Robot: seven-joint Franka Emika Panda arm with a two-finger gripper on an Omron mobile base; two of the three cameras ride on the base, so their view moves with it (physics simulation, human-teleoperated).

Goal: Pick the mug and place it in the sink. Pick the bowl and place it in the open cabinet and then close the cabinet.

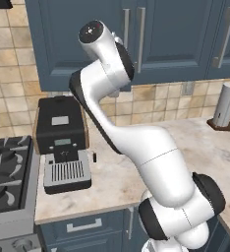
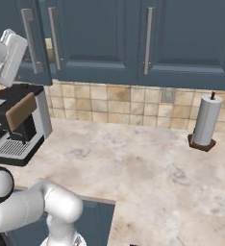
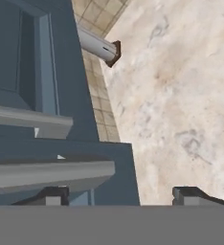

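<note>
Cabinet (image 2: 35, 48) door on the wall at the far left, above the coffee machine (image 1: 60, 133), is the thing in hand. In the right base view it seems to stand slightly ajar, a tan sliver showing along its right edge, so the closing step looks unfinished. The gripper (image 3: 123, 195) is up at the door, its fingertips spread wide with nothing pinched between them. In the hand view, the slim silver handle (image 3: 51, 174) lies just beyond them, with the marbled desk (image 3: 181, 95) far below.

I judge the door to be stiff and flat. It should swing lightly on its hinges, and its painted face is smooth enough for a pad to slide on. The best place to press is the flat panel near the handle side, far from the hinge. Push squarely and steadily, without gripping.
</note>
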